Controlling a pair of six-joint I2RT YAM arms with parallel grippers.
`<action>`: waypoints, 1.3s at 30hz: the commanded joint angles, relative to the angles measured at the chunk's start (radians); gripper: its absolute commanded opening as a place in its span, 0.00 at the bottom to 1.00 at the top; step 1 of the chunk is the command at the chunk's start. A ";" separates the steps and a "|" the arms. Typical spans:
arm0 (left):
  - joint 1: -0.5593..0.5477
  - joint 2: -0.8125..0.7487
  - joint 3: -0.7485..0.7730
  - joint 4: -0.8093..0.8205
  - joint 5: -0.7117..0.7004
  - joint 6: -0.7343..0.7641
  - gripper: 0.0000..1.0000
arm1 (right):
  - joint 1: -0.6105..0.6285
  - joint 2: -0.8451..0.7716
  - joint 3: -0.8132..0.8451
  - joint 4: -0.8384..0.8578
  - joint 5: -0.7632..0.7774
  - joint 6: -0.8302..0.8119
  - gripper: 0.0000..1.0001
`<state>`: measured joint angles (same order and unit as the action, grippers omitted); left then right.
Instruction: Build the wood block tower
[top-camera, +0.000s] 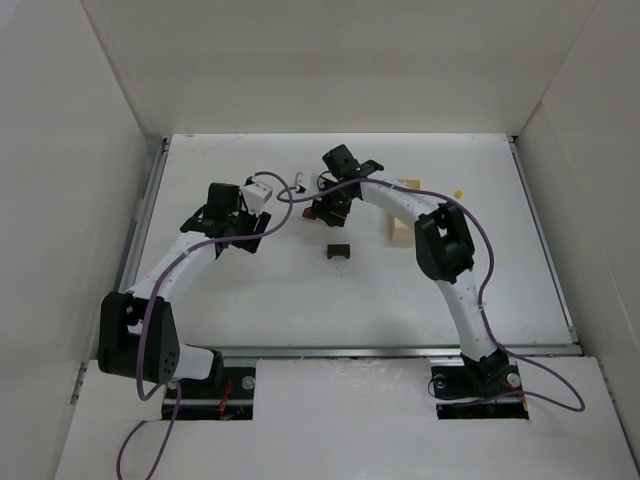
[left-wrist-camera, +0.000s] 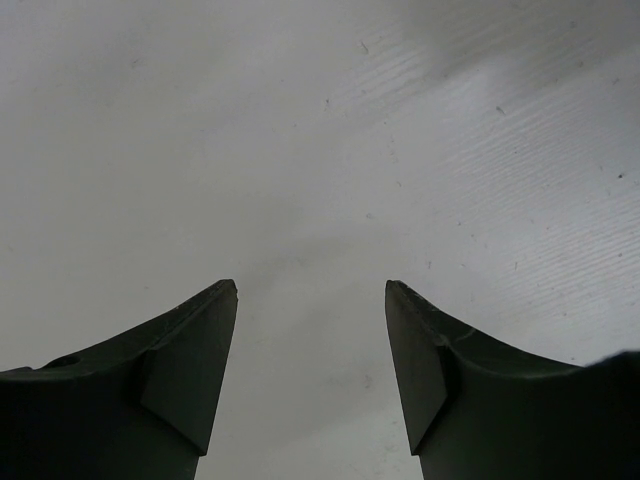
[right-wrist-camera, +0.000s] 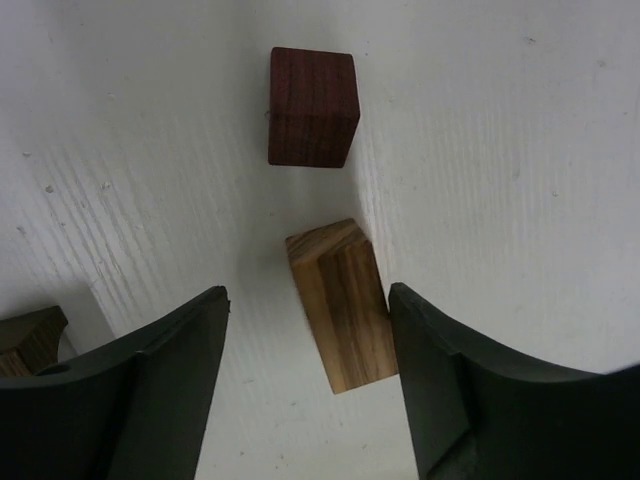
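No stacked tower shows; the wooden blocks lie apart on the white table. In the right wrist view a pale brown striped block (right-wrist-camera: 345, 305) lies between the fingers of my open right gripper (right-wrist-camera: 308, 292), close to the right finger. A dark reddish-brown block (right-wrist-camera: 312, 105) lies just beyond it. Part of another brown block (right-wrist-camera: 28, 340) shows at the left edge. In the top view my right gripper (top-camera: 328, 208) hangs over the mid-back table, hiding the striped block. A dark brown arch block (top-camera: 339, 252) sits just in front. My left gripper (left-wrist-camera: 310, 284) is open and empty over bare table, left of the blocks (top-camera: 243, 236).
A pale cream box (top-camera: 403, 226) lies right of the right gripper, partly under that arm. A tiny yellow bead (top-camera: 458, 193) lies further right. White walls enclose the table on the left, back and right.
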<state>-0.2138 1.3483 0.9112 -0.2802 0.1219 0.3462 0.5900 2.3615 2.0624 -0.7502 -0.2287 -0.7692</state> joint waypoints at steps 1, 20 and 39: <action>0.014 0.002 0.037 0.015 -0.013 0.011 0.58 | -0.022 0.008 0.047 0.002 -0.070 -0.001 0.69; 0.024 0.011 0.046 0.015 -0.013 0.030 0.58 | -0.050 -0.030 0.007 0.049 -0.060 0.067 0.02; -0.025 -0.008 0.489 -0.278 0.609 0.431 0.63 | -0.071 -0.827 -0.841 0.879 -0.408 0.402 0.00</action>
<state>-0.2195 1.3624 1.3327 -0.4557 0.4656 0.6437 0.5175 1.6032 1.3239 -0.1398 -0.5011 -0.4870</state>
